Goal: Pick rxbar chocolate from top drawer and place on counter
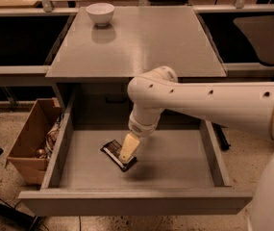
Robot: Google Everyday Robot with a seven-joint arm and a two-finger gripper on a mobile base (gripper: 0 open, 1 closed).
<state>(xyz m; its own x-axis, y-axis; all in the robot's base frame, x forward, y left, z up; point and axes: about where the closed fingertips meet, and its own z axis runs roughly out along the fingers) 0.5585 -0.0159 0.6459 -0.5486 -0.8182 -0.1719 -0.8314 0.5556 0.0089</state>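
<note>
Gripper: your gripper (128,149) hangs inside the top drawer (136,204), its pale tip pointing down and to the left, right over the rxbar chocolate (110,149).
Grip state: the claw is released, but you cannot tell from this view whether it touches the bar.
Rxbar chocolate: it lies flat on the drawer floor, left of centre and turned diagonally; the tip covers its middle, so you see only its dark ends on either side.
Arm: your white arm (208,102) comes in from the right and bends down over the drawer's rear half.
Top drawer: pulled fully out towards you, its grey floor bare apart from the bar.
Counter: the grey counter (146,42) sits directly above and behind the drawer.
Bowl: a white bowl (100,13) stands upright at the counter's far left corner.
Box: a brown cardboard box (28,143) sits on the floor just beside the drawer's left wall.
</note>
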